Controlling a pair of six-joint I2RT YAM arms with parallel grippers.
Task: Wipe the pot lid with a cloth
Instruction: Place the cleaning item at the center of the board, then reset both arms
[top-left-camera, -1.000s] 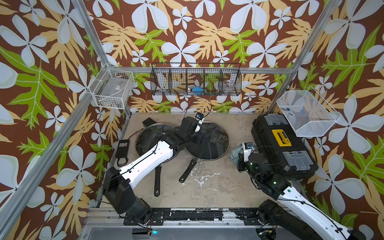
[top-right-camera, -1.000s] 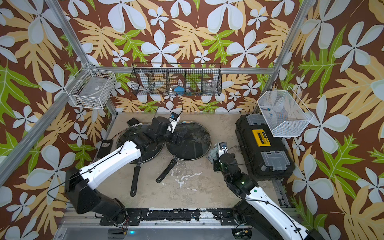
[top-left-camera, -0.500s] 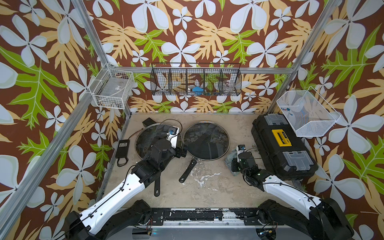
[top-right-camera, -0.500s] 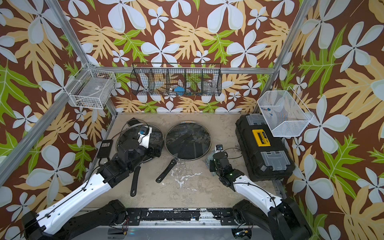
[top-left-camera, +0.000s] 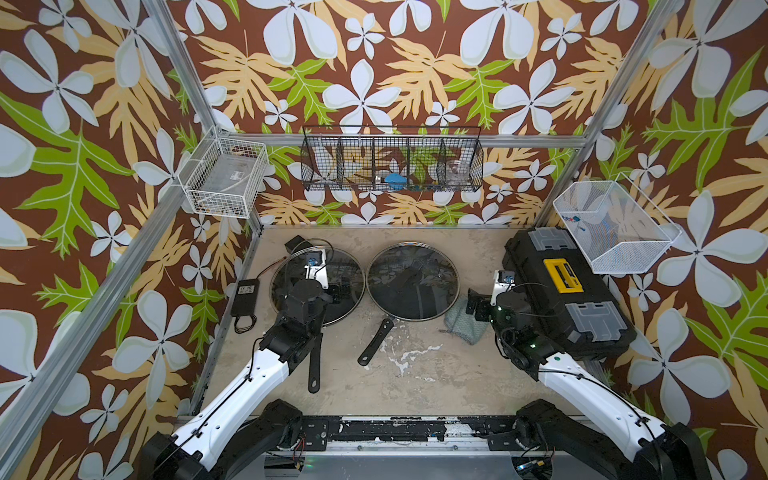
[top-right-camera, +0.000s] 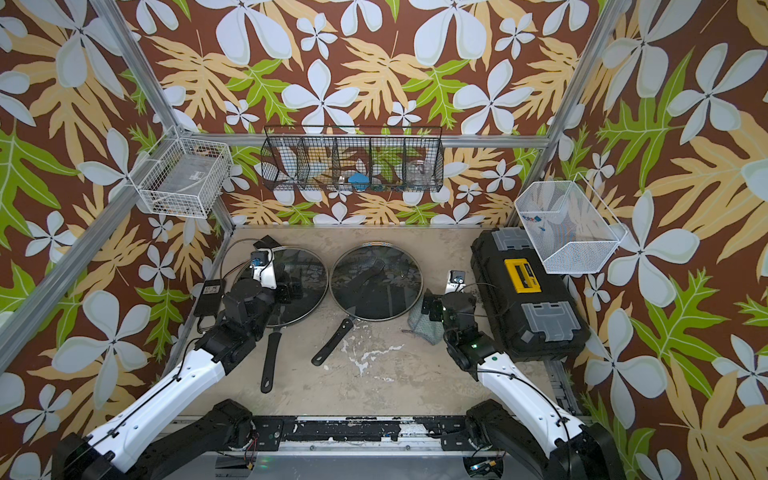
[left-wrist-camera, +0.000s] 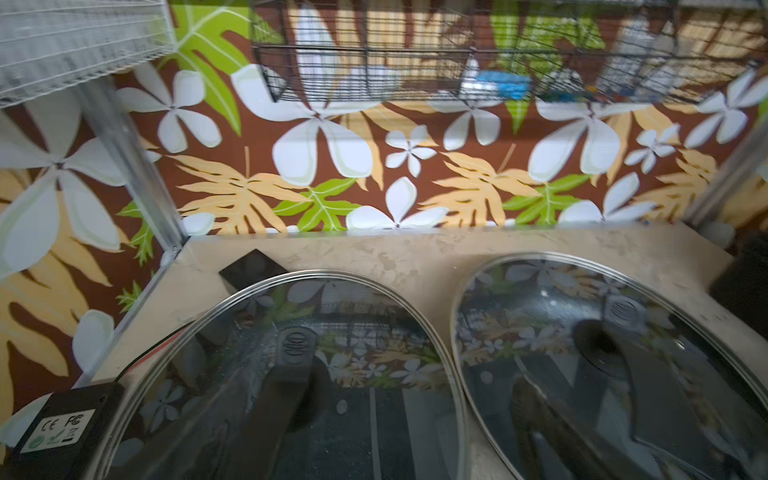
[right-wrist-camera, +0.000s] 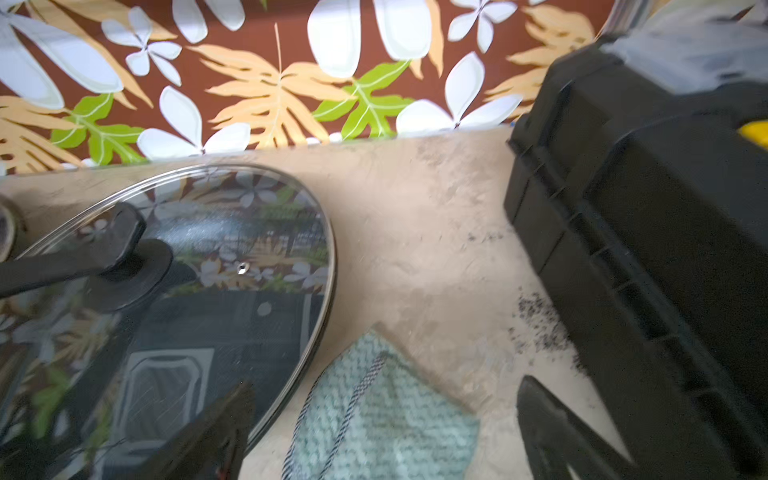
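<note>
Straddling the small grey-teal waffle cloth (right-wrist-camera: 395, 419) beside the round glass pot lid (right-wrist-camera: 249, 232), right gripper (right-wrist-camera: 386, 386) gapes wide; cloth just let go, so move away and leave it; left gripper (top-left-camera: 338, 291) wide, empty.

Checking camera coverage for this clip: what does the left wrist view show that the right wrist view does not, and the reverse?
Left wrist only: the power adapter, the adapter-side lid, and the black wire basket on the wall. Right wrist only: the cloth lying on the table, with the right gripper open over it. Both: the cloth-side lid, the table and the leaf wallpaper.
</note>
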